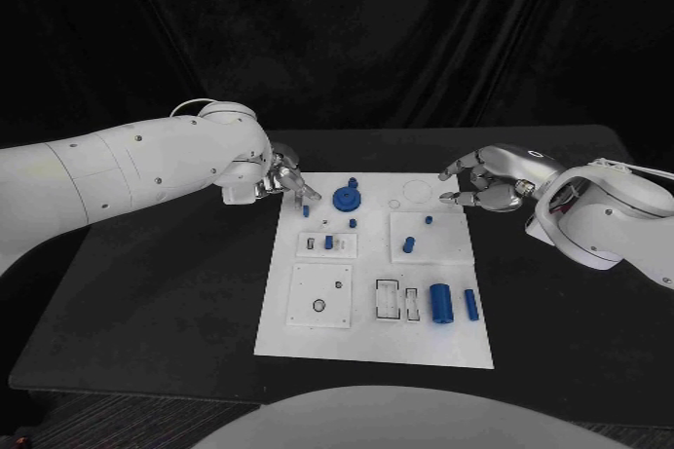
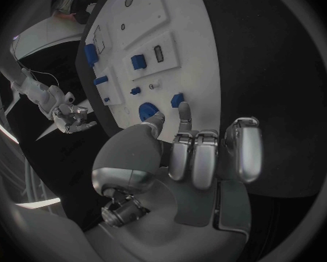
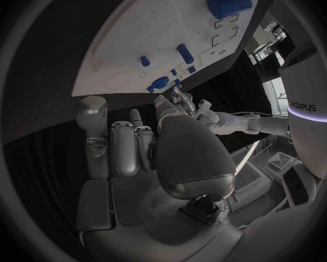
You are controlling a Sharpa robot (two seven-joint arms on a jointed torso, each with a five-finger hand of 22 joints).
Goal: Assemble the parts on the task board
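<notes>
— What does the task board look like?

— A flat, smooth white plate lying in the middle of the matte black table, its long sides running from the near edge toward the far one. Raised white square panels sit on it, some with slots and round holes.

— And the parts?

— Glossy blue plastic. A round knob-like piece stands near the board's far left corner, with a thin peg just beside it at the left edge. A short peg stands on the right-hand panel. A thick ribbed cylinder and a slimmer cylinder lie side by side near the board's right edge.

— Where are the hands?

— The left hand hangs at the board's far left corner, fingers reaching toward the thin peg and the knob; I cannot tell whether they touch either. The right hand hovers over the far right corner, fingers curled in loosely, holding nothing.

— Any room to move?

— Bare black table lies wide on both sides of the board, and the board's near strip is plain white.
</notes>
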